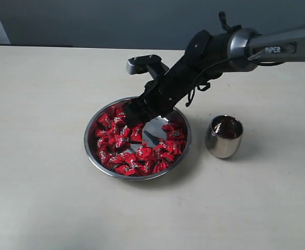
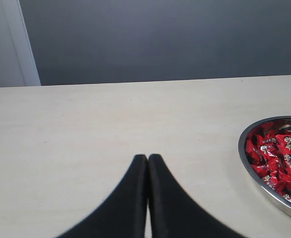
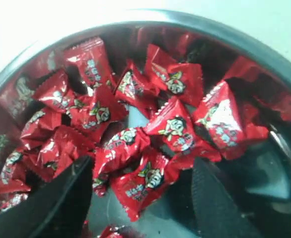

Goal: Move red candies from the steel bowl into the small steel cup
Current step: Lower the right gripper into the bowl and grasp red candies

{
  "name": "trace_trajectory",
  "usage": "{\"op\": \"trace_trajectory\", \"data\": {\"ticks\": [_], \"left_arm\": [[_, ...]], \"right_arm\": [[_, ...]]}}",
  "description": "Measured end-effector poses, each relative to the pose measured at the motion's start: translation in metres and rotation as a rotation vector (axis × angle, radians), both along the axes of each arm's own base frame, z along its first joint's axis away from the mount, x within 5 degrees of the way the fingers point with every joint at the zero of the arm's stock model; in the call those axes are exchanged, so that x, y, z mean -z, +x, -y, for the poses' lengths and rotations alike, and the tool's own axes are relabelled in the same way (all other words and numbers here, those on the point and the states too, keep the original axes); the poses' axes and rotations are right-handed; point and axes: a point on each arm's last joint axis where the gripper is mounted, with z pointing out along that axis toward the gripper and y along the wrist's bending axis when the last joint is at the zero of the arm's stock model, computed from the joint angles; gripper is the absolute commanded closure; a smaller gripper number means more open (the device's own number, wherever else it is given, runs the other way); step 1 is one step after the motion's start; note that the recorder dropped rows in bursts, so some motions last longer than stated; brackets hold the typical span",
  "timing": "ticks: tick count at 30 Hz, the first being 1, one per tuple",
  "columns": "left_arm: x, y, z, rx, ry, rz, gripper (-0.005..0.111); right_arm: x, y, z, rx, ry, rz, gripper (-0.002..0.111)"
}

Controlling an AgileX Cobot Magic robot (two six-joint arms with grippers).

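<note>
- Right gripper (image 3: 141, 171) is over the bowl (image 1: 88, 139), jaws apart, above the candies (image 1: 129, 156) (nothing lies between them).
- Left gripper (image 2: 147, 159) is closed, empty, over the table (image 2: 86, 124).
- Cup (image 1: 224, 136) stands near the bowl.

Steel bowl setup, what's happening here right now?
The right pincer is over the steel bowl, jaws open above the red candies and not closed on any. The left pincer is shut above the table, off to the bowl's side. The small steel cup stands upright beside the bowl, apart from it. Its inside looks reddish, but I cannot tell whether any candies are in it.
</note>
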Motion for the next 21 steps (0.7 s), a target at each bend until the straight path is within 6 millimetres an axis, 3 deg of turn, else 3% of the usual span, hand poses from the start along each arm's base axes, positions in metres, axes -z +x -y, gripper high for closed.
{"op": "trace_trajectory", "data": {"ticks": [3,7,13,21], "left_arm": [[0.0000,0.0000,0.0000,0.000,0.000,0.000,0.106],[0.0000,0.0000,0.0000,0.000,0.000,0.000,0.106],[0.0000,0.0000,0.0000,0.000,0.000,0.000,0.106],[0.0000,0.0000,0.0000,0.000,0.000,0.000,0.106]], "right_arm": [[0.0090,-0.0080,-0.0115,-0.075,-0.059,0.012,0.052],[0.0095,-0.0091,-0.0124,-0.095,-0.080,0.023,0.053],[0.0111,-0.0092,-0.0094,-0.115,-0.119,0.032,0.070],[0.0117,-0.0100,-0.0084,-0.128,-0.133,0.028,0.070]]}}
